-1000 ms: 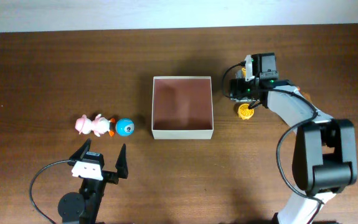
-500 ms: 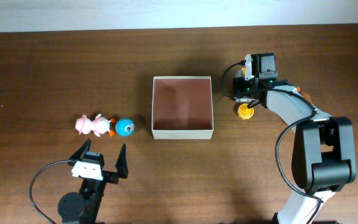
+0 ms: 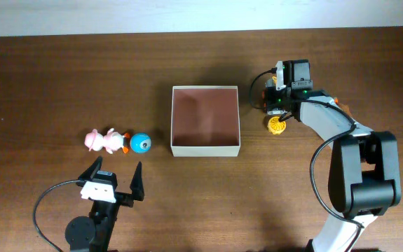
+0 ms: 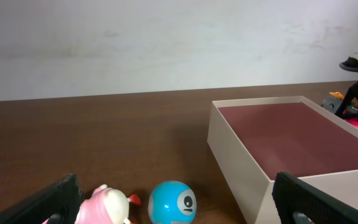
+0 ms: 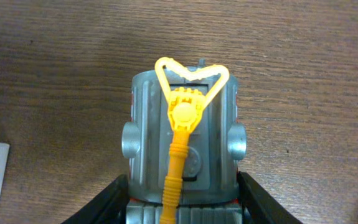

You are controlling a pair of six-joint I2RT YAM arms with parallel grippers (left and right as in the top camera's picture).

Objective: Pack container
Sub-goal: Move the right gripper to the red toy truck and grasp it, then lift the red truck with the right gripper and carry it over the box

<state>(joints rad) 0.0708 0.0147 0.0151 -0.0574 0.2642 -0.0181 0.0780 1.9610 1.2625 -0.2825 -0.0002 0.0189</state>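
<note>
Dark brown wooden table (image 3: 47,84), wall edge along the far side.

Container (image 3: 205,149): square, shallow, open-topped box. Outer walls cream-white, inside dusty pink-brown; nothing inside it. It sits flat at mid-table, between the two arms, edges square to the table edge.

Left gripper (image 3: 114,171): near edge of table, left of the container and well apart from it. Black fingers spread wide, nothing between them.

Right gripper (image 5: 182,199): just right of the container's far right corner. Its two black fingers press against both lower sides of a grey plastic wind-up toy robot (image 5: 182,143), clamped on it. A yellow plastic wind-up key with a heart-shaped loop (image 5: 185,99) lies along the toy's upper face.

Left of the container: pink-and-white small toy figure (image 3: 99,140), and just beside it a blue round ball toy with one eye (image 3: 140,143), the ball nearer the container.
</note>
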